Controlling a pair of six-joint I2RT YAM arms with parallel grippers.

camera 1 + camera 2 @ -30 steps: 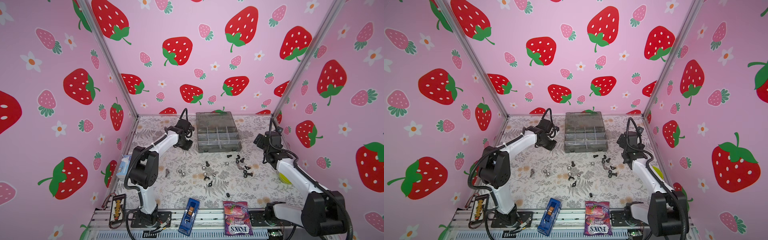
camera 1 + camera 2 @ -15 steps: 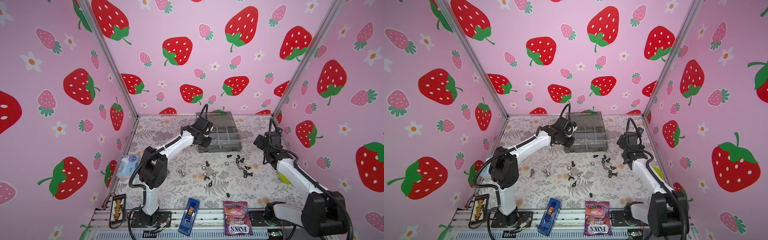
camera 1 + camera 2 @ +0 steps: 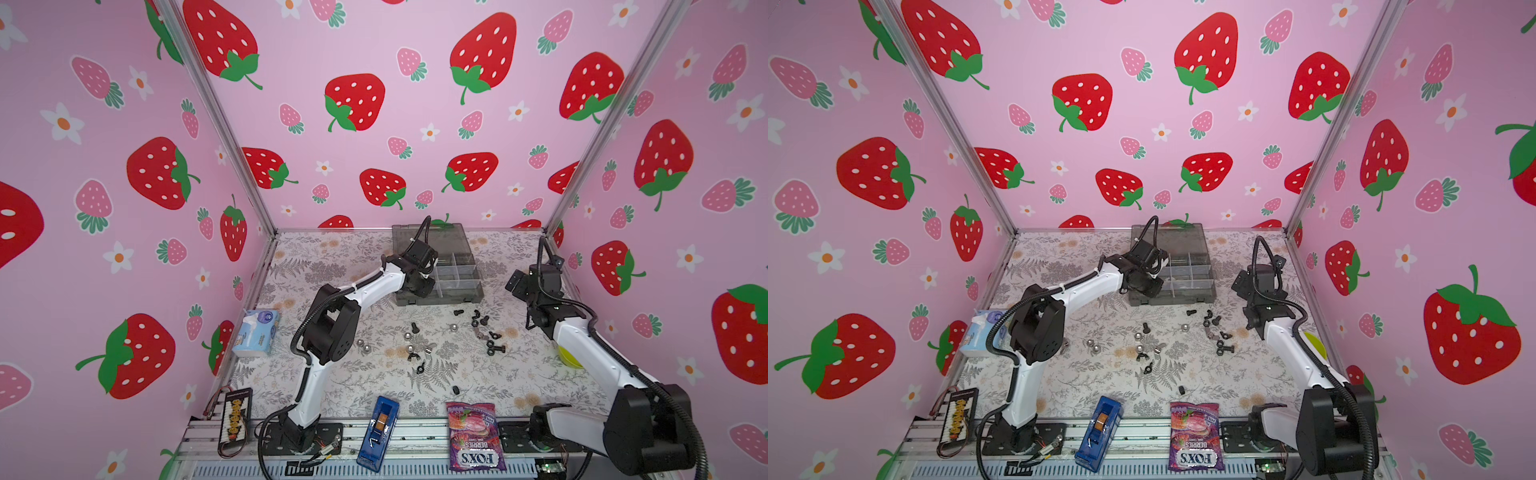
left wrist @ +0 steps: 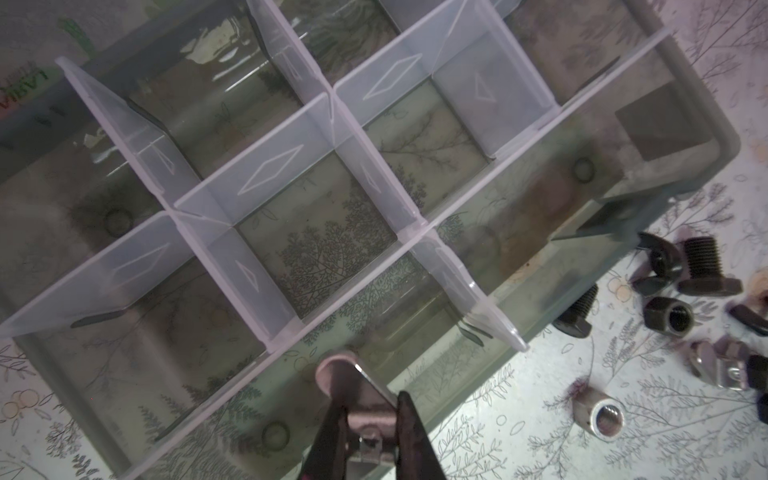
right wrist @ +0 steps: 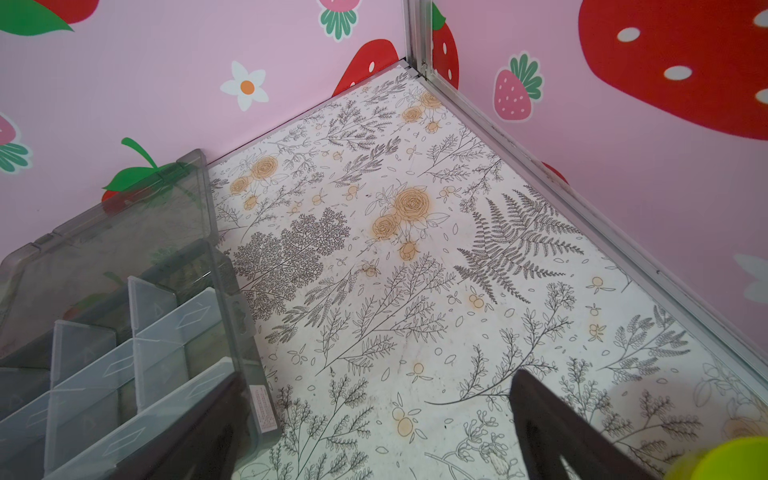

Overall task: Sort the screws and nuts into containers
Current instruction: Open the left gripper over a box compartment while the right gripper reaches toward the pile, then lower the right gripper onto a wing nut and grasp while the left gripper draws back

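Note:
My left gripper (image 4: 370,419) is shut on a silver winged nut (image 4: 365,395) and hangs over the front row of the containers, the cells of a smoky grey organiser box (image 4: 648,183). In both top views this gripper (image 3: 419,284) (image 3: 1148,284) sits at the front left part of the box (image 3: 457,296) (image 3: 1187,300). Loose screws and nuts (image 3: 478,328) (image 3: 1214,332) lie scattered on the mat in front of the box; a black screw (image 4: 702,266) and a black nut (image 4: 669,318) show in the left wrist view. My right gripper (image 5: 374,415) (image 3: 517,284) is open, empty, to the right of the box (image 5: 232,291).
A blue narrow box (image 3: 378,432) and a purple candy bag (image 3: 473,436) lie at the front edge. A tissue pack (image 3: 255,332) leans by the left wall. A yellow-green object (image 3: 567,357) sits beside the right arm. The box's lid (image 3: 428,237) lies open at the back.
My left arm has swung right, from beside the box's left side to above its front left cells, still shut. The right arm has not moved.

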